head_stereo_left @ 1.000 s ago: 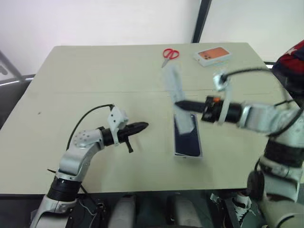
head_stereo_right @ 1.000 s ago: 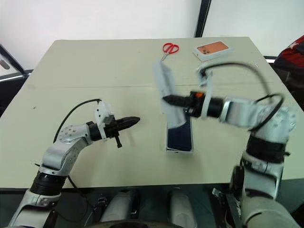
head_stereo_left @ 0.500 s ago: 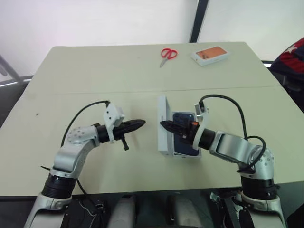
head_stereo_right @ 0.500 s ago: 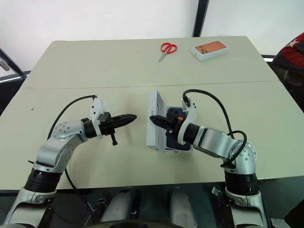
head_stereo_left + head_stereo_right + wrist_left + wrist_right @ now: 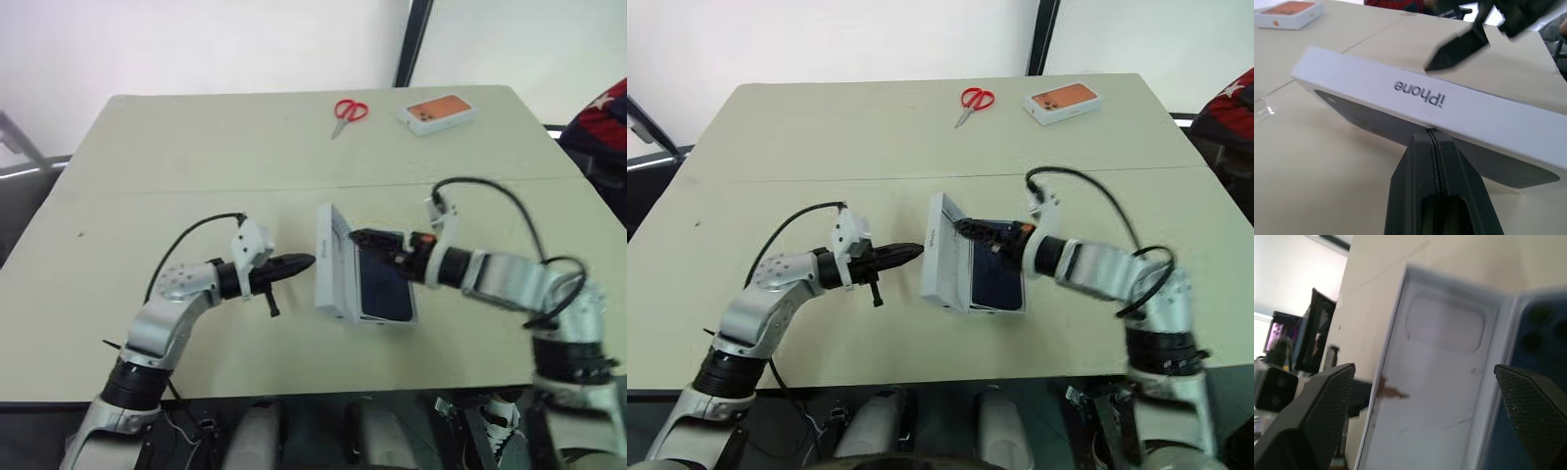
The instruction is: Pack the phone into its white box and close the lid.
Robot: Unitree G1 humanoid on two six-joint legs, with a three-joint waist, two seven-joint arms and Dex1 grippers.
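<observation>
Black fingers of the left gripper [image 5: 302, 261] are clenched together on nothing, their tip at or just short of the outer face of the lid [image 5: 331, 262], which lies at their 3 o'clock. The lid stands tilted on its long edge, long axis running 12 to 6, leaning away from the phone [image 5: 387, 286] in the white box [image 5: 412, 315]. The right gripper [image 5: 370, 238], fingers spread and released, hangs at the lid's 3 o'clock, over the phone's top end. Both arms are close; the left one looks placed to tip the lid shut. One lid, one phone, one white box, plus one orange-printed box [image 5: 438, 114] and one pair of scissors [image 5: 346, 113] at 12 o'clock.
</observation>
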